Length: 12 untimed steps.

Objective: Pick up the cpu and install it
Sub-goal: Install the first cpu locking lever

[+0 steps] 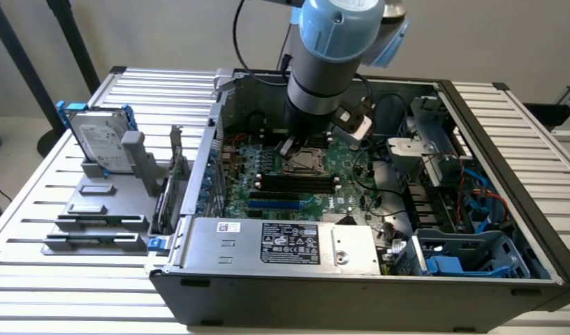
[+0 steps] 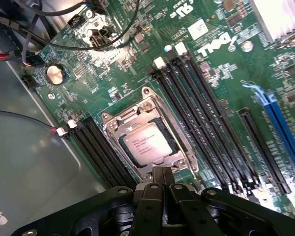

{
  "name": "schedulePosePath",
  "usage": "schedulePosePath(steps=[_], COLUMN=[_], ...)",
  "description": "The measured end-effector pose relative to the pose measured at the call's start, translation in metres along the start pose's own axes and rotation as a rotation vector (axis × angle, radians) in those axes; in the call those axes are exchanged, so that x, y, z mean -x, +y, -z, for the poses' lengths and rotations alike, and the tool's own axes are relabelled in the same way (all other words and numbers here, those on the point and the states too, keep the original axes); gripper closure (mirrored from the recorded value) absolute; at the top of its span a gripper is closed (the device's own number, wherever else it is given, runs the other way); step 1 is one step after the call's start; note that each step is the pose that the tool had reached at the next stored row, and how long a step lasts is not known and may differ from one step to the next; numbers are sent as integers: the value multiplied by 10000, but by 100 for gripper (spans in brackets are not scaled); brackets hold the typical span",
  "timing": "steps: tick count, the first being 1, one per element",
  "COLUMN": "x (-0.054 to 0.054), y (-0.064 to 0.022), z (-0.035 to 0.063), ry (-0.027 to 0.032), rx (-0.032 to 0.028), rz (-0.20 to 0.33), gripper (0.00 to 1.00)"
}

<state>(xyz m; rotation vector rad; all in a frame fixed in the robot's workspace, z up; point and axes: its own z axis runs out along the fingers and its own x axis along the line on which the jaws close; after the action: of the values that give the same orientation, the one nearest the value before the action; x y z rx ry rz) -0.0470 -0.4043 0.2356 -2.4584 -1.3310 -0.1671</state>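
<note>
Now w/ cpu (image 2: 146, 146) already sitting in mobo socket (image 2: 145, 135), keep your gripper (image 2: 162, 189), fingers pinched together & empty, square above it, no side drag.

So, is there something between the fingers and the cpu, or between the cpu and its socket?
Nothing visible stands in the way. The cpu already lies in the socket on the motherboard, with the metal frame around it. The gripper is shut just above the socket's edge, holding nothing.
</note>
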Motion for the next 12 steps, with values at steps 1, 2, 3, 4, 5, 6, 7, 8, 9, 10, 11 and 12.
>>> schedulePosePath(steps=[1,2,3,4,5,6,7,8,9,10,11,12], x=[20,40,59,78,97,116,135,153,168,182,192,201], y=[2,5,10,15,21,26,33,39,42,42,40,37], z=[25,52,80,112,144,173,198,217,227,231,234,236], ry=[0,1,3,3,2,2,3,0,-4,-12,-21,-31], rx=[-2,-4,-5,-7,-9,-11,-16,-29,-43,-57,-75,-98], rz=[-1,-2,-3,-4,-4,-6,-9,-15,-25,-39,-57,-82], gripper=[89,89,89,89,89,89,89,89,89,89,89,89])
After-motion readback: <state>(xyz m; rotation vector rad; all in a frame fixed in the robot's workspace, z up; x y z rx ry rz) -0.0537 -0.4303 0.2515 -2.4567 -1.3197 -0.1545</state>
